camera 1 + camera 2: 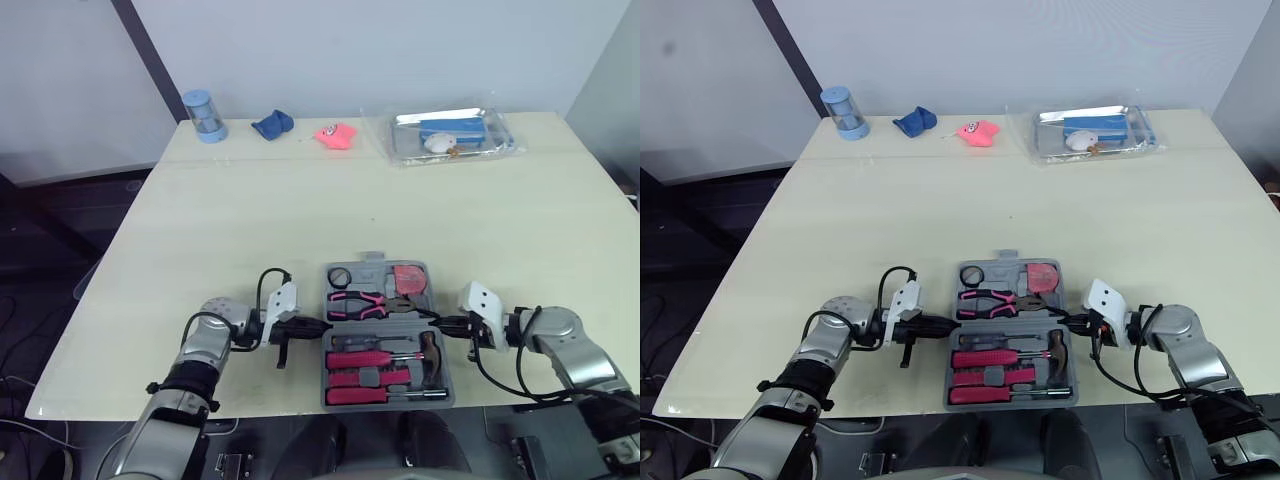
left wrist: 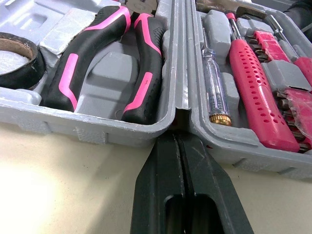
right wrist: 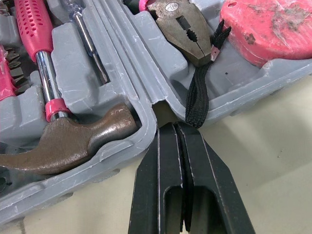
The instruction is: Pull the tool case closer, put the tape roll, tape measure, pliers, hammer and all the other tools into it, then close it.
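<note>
Left eye view: the tool case (image 1: 385,335) lies open at the lower centre of the frame, near the front edge of the table (image 1: 300,200). The left end effector (image 1: 316,329) meets its left side at the hinge and the right end effector (image 1: 441,323) its right side. Both are clenched and hold nothing.

Left wrist view: the closed fingers (image 2: 161,185) point into the notch between the halves. Pliers (image 2: 105,58) and tape roll (image 2: 17,61) lie seated in one half.

Right wrist view: the closed tips sit at the hinge gap, beside a black cord (image 3: 197,97). The hammer (image 3: 68,141) and tape measure (image 3: 268,27) lie in their moulded recesses.
</note>
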Controlling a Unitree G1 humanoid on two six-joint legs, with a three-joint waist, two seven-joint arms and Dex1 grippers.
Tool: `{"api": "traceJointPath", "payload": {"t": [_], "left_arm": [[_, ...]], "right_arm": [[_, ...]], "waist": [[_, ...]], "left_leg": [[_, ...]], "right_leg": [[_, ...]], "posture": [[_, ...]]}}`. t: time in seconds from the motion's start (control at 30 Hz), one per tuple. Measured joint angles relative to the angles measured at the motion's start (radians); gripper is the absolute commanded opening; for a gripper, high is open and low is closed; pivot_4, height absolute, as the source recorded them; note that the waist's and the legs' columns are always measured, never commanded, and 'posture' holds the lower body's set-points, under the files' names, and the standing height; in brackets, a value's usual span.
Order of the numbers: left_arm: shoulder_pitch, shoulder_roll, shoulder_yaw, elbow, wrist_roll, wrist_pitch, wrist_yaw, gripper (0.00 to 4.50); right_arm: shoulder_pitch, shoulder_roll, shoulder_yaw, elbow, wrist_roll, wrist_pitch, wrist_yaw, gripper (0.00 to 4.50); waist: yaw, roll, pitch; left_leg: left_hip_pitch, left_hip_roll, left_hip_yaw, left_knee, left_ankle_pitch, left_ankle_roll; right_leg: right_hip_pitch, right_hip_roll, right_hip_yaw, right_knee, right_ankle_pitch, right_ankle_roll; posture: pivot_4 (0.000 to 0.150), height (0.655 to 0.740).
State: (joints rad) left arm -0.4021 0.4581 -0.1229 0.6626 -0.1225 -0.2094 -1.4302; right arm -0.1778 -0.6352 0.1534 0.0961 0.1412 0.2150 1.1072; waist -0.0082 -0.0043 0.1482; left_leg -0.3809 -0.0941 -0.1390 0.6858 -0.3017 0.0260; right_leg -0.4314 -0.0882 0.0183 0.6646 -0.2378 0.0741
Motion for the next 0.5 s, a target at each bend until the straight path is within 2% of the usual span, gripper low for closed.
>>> {"api": "traceJointPath", "payload": {"t": [0.13, 0.2, 0.23, 0.3, 0.4, 0.43, 0.47, 0.5], "left_arm": [[0.053, 0.052, 0.048, -0.095, -0.057, 0.014, 0.011, 0.02], [0.073, 0.07, 0.073, -0.165, -0.09, 0.03, 0.009, 0.0], [0.085, 0.079, 0.078, -0.201, -0.109, 0.039, 0.007, 0.0], [0.136, 0.105, 0.084, -0.301, -0.154, 0.075, -0.008, 0.0], [0.234, 0.153, 0.078, -0.484, -0.234, 0.155, -0.056, 0.0], [0.247, 0.161, 0.075, -0.511, -0.241, 0.168, -0.06, 0.0], [0.256, 0.167, 0.067, -0.543, -0.248, 0.183, -0.067, 0.0], [0.268, 0.172, 0.057, -0.577, -0.254, 0.199, -0.07, 0.0]], "right_arm": [[0.0, -0.042, -0.065, 0.007, 0.032, 0.003, 0.0, 0.0], [-0.007, -0.049, -0.093, 0.017, 0.053, 0.014, 0.001, 0.54], [-0.012, -0.049, -0.098, 0.019, 0.063, 0.023, 0.002, 0.85], [-0.025, -0.046, -0.107, 0.022, 0.106, 0.071, 0.011, 1.77], [-0.095, -0.031, -0.14, 0.044, 0.191, 0.241, 0.009, 3.49], [-0.115, -0.026, -0.14, 0.052, 0.204, 0.274, 0.008, 3.85], [-0.138, -0.022, -0.14, 0.061, 0.218, 0.312, 0.007, 4.4], [-0.171, -0.013, -0.138, 0.081, 0.229, 0.36, 0.007, 4.46]], "waist": [[-0.005, 0.0, 0.0], [-0.005, 0.0, 0.0], [-0.005, 0.0, 0.0], [-0.007, 0.0, 0.0], [-0.01, 0.0, 0.0], [-0.01, 0.0, 0.0], [-0.009, 0.001, 0.0], [-0.007, 0.001, 0.0]], "left_leg": [[0.0, 0.001, 0.0, 0.0, 0.0, 0.0], [0.0, 0.001, 0.0, -0.001, 0.0, 0.0], [0.0, 0.001, 0.0, -0.001, 0.0, 0.0], [0.0, 0.001, 0.0, -0.001, 0.0, 0.0], [0.0, 0.002, 0.001, -0.001, 0.0, 0.0], [0.0, 0.002, 0.001, -0.002, 0.0, 0.0], [0.0, 0.002, 0.001, -0.002, 0.0, 0.0], [0.0, 0.002, 0.001, -0.002, 0.0, 0.0]], "right_leg": [[-0.001, 0.0, 0.0, 0.0, 0.0, 0.0], [0.0, -0.001, 0.0, 0.0, 0.0, 0.0], [0.0, -0.001, 0.001, 0.0, 0.0, 0.0], [-0.001, -0.002, 0.001, -0.001, 0.0, 0.0], [-0.001, -0.003, 0.002, -0.001, 0.0, 0.0], [-0.001, -0.003, 0.002, -0.001, 0.0, -0.001], [-0.001, -0.003, 0.002, -0.001, 0.001, -0.001], [0.0, -0.003, 0.002, -0.001, 0.001, -0.001]], "posture": [[0.15, 0.74], [0.15, 0.74], [0.15, 0.74], [0.15, 0.74], [0.15, 0.74], [0.15, 0.74], [0.15, 0.74], [0.15, 0.74]]}}
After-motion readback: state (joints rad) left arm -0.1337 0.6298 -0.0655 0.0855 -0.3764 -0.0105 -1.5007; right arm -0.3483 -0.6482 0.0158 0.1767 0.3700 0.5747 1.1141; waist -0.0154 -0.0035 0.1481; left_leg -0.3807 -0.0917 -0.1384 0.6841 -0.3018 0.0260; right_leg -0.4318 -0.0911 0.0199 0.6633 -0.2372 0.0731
